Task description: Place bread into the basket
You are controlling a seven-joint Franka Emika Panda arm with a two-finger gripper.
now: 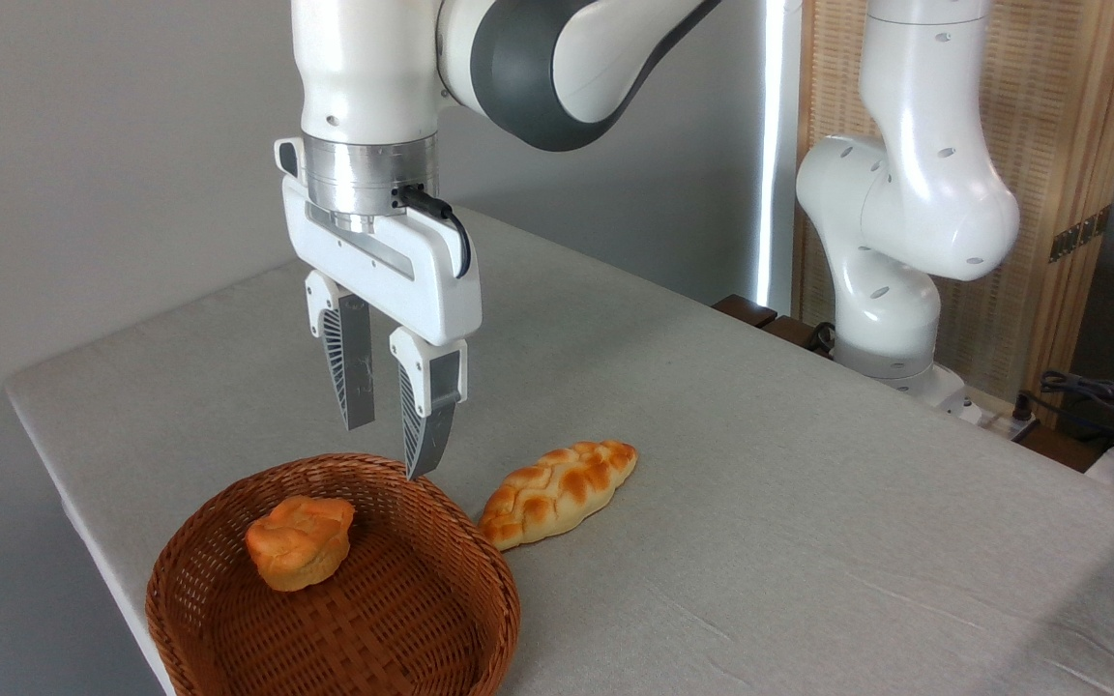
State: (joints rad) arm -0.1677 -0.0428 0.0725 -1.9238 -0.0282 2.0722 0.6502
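The desk [760,503] lies bare to the right of and behind the braided bread [559,491], giving open room to approach it from those sides and from above. On its left end the loaf is crowded: the basket [480,570] rim sits just beside or touching it. The gripper [391,445], fingers apart and holding nothing, hangs over the basket's far rim. Inside the basket a small orange bun [299,541] fills the left part; the right part is free.

basket [228,541]: lower part cut off by the bottom edge, below the fingers [426,416]
bread [557,491]: near end hidden behind the basket rim, right of the fingers
arm [557,58]: top cut off
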